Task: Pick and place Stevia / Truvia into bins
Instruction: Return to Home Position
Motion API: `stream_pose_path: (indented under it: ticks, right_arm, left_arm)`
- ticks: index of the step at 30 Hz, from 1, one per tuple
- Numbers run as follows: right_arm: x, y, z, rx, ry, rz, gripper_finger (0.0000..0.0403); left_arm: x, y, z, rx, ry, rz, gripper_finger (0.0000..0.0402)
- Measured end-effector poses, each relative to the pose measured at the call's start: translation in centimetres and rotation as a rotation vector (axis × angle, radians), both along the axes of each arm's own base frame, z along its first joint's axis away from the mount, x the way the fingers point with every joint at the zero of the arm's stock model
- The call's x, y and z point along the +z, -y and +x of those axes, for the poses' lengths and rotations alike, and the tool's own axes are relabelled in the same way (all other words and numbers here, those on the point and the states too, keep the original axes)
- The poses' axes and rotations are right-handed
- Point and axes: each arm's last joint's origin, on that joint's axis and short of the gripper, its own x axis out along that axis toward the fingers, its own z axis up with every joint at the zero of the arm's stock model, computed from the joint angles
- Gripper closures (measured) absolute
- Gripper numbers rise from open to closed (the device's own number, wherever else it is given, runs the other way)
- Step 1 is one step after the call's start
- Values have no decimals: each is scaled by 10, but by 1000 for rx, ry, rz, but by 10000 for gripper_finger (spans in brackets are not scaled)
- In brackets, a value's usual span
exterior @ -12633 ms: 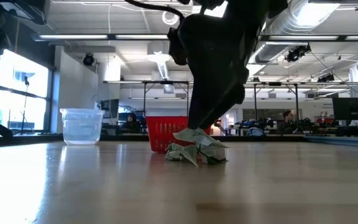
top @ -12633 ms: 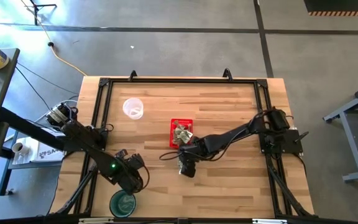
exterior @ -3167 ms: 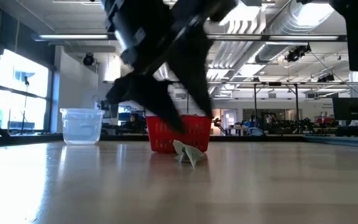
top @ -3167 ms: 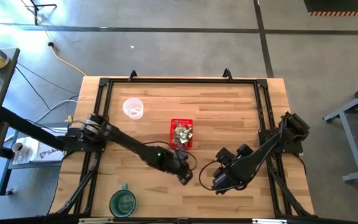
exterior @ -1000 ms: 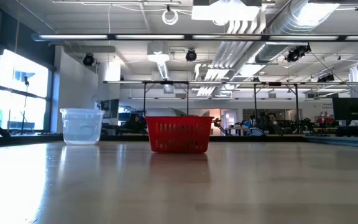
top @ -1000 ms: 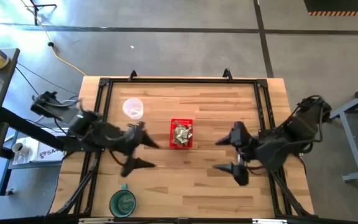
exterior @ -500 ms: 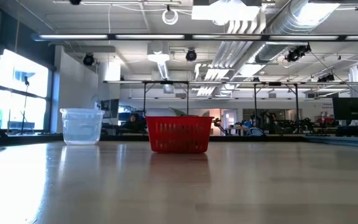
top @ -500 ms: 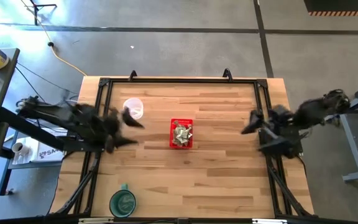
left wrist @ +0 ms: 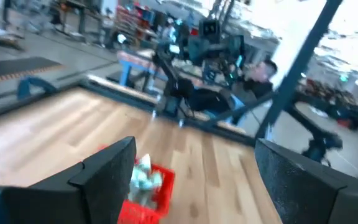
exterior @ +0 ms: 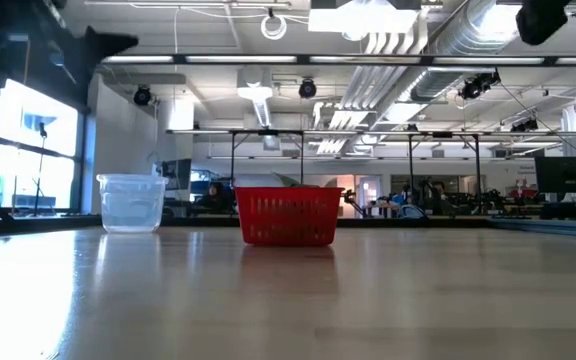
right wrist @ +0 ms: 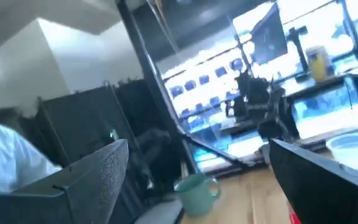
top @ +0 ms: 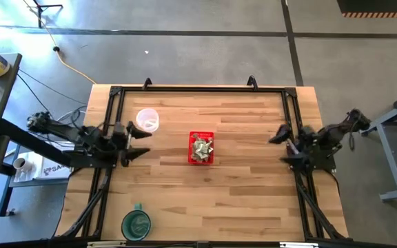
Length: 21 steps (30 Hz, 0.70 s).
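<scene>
While both arms are sitting folded at the table's side edges, the left gripper (top: 139,143) and the right gripper (top: 281,147) are each holding their fingers wide apart with nothing between them. The sachets (top: 202,147) are lying heaped inside the red basket (top: 191,157) at mid-table. Little is looking risky. The clear cup (top: 147,119) is standing near the left gripper, so a loose swing could tip it, and the pile, poking just over the rim, could spill if jostled.

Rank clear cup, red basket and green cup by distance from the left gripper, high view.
From the left gripper:
1. Clear cup, close by, table's left side.
2. Red basket, table centre.
3. Green cup, picture's lower left.
</scene>
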Motion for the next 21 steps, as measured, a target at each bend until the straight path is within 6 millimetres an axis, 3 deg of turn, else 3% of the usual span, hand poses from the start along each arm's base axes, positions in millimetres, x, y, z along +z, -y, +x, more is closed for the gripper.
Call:
stream_pose_path:
  ticks: [3,6,10,16,21]
  right_arm:
    - [-38,2,0,-21,-67,-59,23]
    - [-47,4,-4,-26,29,-21,23]
    - [-74,3,4,-33,-125,-64,23]
    - [-78,7,6,-60,-137,-193,23]
    - [-79,10,8,-96,-148,-225,23]
  left_arm:
    - [-34,-3,3,-67,15,-11,37]
    - [-67,-9,4,-96,2,-54,36]
    - [-76,-18,0,-87,-112,2,39]
    - [-71,-35,-7,-38,-109,132,41]
    - [-74,-48,-7,124,-169,94,43]
